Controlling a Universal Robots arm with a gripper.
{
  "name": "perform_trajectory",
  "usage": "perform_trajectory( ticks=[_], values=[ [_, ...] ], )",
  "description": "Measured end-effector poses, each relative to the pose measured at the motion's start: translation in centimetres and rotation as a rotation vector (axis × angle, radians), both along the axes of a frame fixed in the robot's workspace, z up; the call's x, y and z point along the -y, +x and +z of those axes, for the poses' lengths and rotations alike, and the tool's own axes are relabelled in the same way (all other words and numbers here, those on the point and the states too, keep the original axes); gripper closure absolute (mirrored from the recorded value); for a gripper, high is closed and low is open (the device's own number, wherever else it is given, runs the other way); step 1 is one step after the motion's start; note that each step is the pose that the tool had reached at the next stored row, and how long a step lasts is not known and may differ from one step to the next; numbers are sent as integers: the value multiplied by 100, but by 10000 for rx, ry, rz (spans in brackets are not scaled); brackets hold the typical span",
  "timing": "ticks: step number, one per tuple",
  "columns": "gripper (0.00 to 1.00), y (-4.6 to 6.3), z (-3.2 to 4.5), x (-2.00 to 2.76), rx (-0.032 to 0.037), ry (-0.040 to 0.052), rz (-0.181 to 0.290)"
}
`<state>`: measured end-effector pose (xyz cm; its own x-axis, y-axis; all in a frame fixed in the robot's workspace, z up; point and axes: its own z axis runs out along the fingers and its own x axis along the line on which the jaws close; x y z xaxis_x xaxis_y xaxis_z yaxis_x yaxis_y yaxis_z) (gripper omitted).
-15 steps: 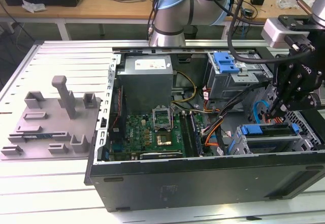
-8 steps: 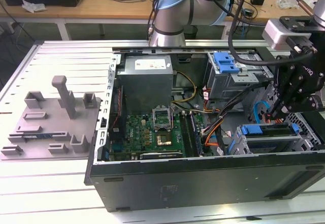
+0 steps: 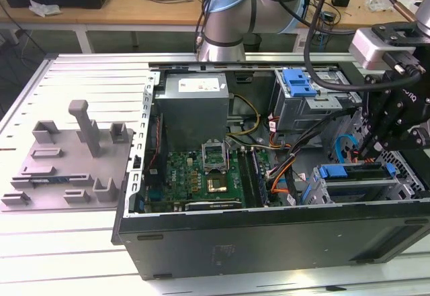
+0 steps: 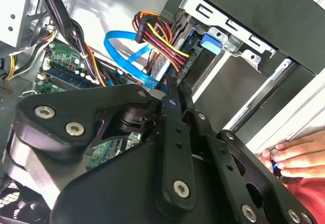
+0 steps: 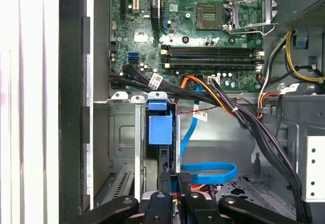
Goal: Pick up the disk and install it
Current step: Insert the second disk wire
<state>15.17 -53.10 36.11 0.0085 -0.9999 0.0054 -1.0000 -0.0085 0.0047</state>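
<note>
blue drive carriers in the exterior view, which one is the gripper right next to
The lower blue carrier at the case's front edge, just below the gripper. The other blue carrier sits atop the rear drive cage, well away.

text: none legible | labels: too small to read | signs: none

I count one open computer case (image 3: 269,242), one green motherboard (image 3: 201,175), one grey power box (image 3: 191,101) and one grey plastic jig (image 3: 67,155) at the exterior view's left. There are two blue carriers: upper carrier (image 3: 299,81) and lower carrier (image 3: 349,170). In the second wrist view, one person's hand (image 4: 294,155).
</note>
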Motion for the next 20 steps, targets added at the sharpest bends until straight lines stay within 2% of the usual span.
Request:
perform_trajectory(
  ticks=[7, 12, 15, 20],
  values=[
    [84, -1, 0, 12, 3, 0, 5],
    [84, -1, -1, 34, 4, 79, 5],
    [84, -1, -3, 51, 6, 94, 5],
    [84, -1, -16, 52, 11, 103, -26]
  ],
)
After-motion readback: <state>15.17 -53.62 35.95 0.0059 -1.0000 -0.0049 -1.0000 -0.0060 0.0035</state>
